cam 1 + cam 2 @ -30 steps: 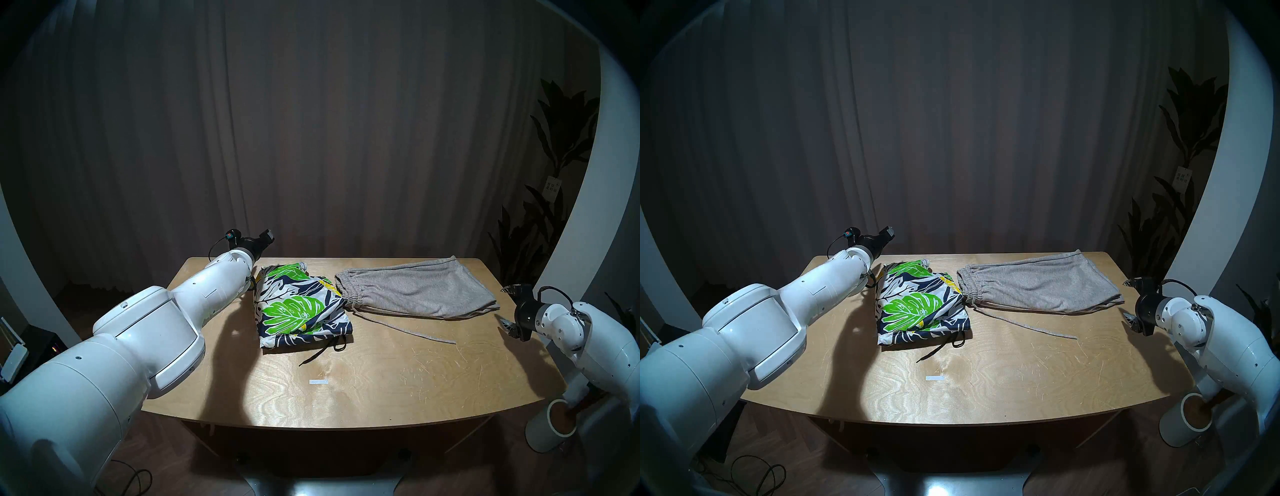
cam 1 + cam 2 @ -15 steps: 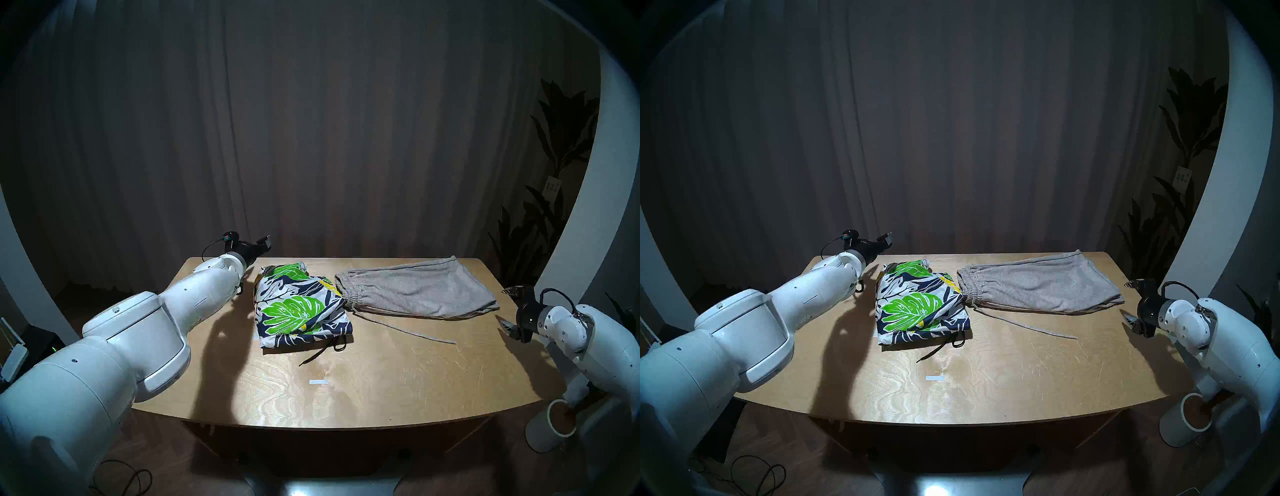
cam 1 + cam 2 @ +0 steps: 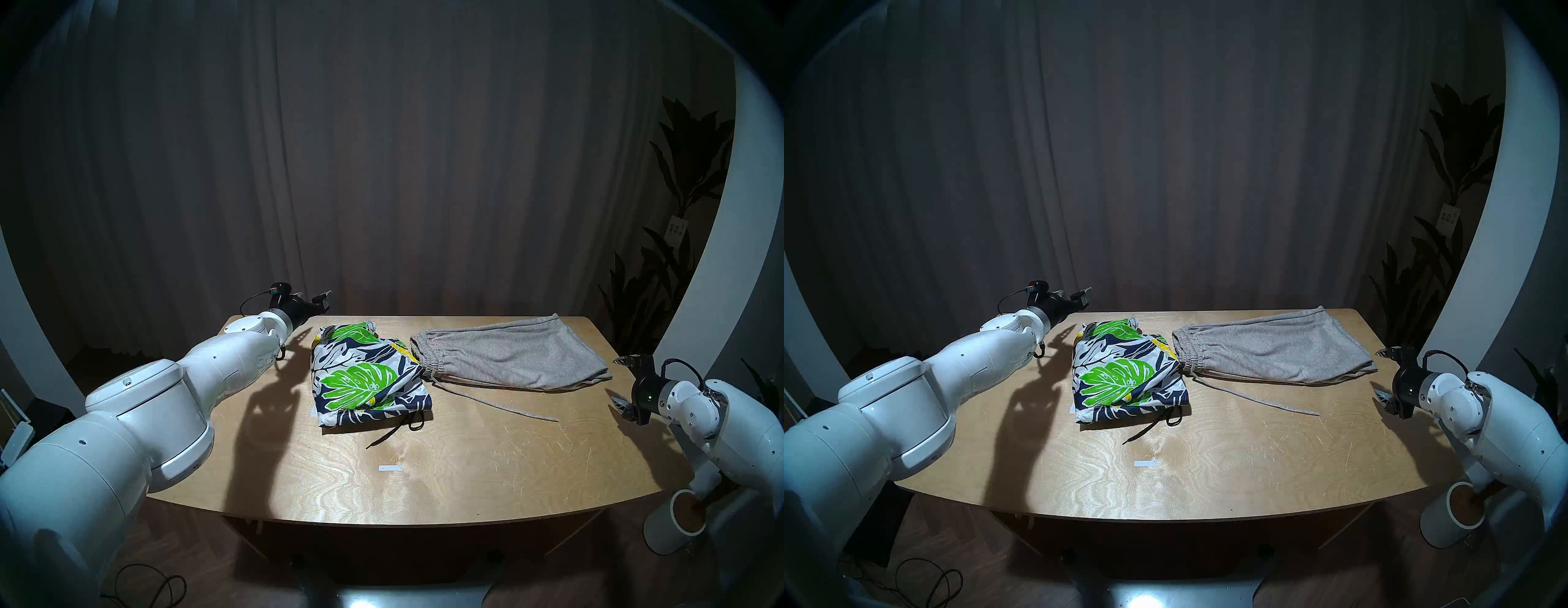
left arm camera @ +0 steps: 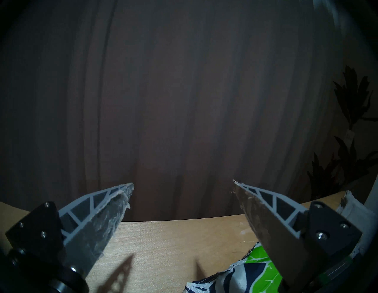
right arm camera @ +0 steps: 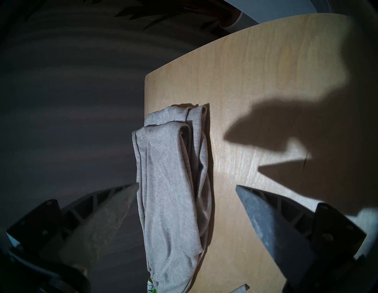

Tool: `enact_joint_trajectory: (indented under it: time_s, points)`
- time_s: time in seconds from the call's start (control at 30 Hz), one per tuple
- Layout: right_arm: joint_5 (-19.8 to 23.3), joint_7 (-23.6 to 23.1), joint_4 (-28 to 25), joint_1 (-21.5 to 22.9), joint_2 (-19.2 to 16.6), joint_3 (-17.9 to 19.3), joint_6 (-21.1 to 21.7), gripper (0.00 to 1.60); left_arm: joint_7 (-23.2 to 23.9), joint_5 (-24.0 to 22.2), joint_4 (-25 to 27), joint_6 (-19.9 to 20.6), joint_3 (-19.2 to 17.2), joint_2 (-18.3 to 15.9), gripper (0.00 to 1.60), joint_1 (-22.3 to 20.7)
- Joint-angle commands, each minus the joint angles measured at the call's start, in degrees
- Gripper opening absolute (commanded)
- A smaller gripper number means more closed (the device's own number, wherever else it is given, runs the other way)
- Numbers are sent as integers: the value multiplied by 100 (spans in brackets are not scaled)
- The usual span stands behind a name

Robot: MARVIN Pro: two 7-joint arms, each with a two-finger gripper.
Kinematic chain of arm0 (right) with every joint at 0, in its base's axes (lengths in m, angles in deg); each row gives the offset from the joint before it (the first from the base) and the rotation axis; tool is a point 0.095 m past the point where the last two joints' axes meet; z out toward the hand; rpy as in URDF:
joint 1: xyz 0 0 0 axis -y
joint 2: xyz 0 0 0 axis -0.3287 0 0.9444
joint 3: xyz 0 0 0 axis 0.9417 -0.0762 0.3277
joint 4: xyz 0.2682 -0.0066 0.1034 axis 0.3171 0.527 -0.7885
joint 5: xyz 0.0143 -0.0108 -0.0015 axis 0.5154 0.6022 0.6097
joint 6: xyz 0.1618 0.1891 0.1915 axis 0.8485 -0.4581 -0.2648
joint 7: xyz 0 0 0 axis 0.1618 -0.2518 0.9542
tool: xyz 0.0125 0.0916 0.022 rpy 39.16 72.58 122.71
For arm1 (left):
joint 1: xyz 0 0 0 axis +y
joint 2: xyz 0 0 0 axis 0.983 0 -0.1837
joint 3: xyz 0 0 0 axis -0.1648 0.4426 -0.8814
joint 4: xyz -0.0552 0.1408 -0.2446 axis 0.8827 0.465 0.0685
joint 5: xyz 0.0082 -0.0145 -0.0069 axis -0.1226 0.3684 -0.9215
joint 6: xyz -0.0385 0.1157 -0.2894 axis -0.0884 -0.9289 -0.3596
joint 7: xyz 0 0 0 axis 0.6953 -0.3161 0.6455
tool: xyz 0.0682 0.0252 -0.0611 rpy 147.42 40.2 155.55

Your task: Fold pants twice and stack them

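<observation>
The leaf-print shorts (image 3: 369, 378) lie folded into a compact square left of the table's middle, with a black drawstring (image 3: 392, 433) trailing toward me. The grey shorts (image 3: 509, 358) lie at the back right, legs one on the other and waistband against the leaf print. My left gripper (image 3: 314, 294) hangs open and empty over the table's back left edge, left of the leaf-print shorts (image 4: 245, 272). My right gripper (image 3: 618, 381) stands open and empty at the right edge, just beyond the leg ends of the grey shorts (image 5: 163, 204).
A grey drawstring (image 3: 500, 403) runs from the waistband across the wooden table (image 3: 466, 475). A small white strip (image 3: 390, 468) lies near the front. A white cylinder (image 3: 674, 526) stands on the floor at the right. A dark curtain hangs behind, with a plant (image 3: 679, 254) at the right.
My left arm has shifted a little to the left, turning its open gripper beside the leaf-print shorts. The right gripper has sunk slightly. Both pairs of shorts lie as before.
</observation>
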Motion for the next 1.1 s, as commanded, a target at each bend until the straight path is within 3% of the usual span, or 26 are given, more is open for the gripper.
enact_joint_trajectory:
  time_s: [0.0, 0.43, 0.7, 1.07]
  points:
    - [-42, -239, 0, -19, -58, 108, 26, 160, 328, 168, 259, -217, 94, -195, 160, -210]
    - [-159, -542, -1, -171, -57, 128, 67, 160, 893, 485, 694, -497, 338, -611, 160, -199]
    - [-326, -749, 21, -437, 158, -60, 29, 160, 1232, 639, 995, -629, 472, -840, 160, -111]
    - [-514, -1157, 82, -327, 254, 82, -152, 160, 1662, 816, 1510, -835, 545, -1172, 160, -106]
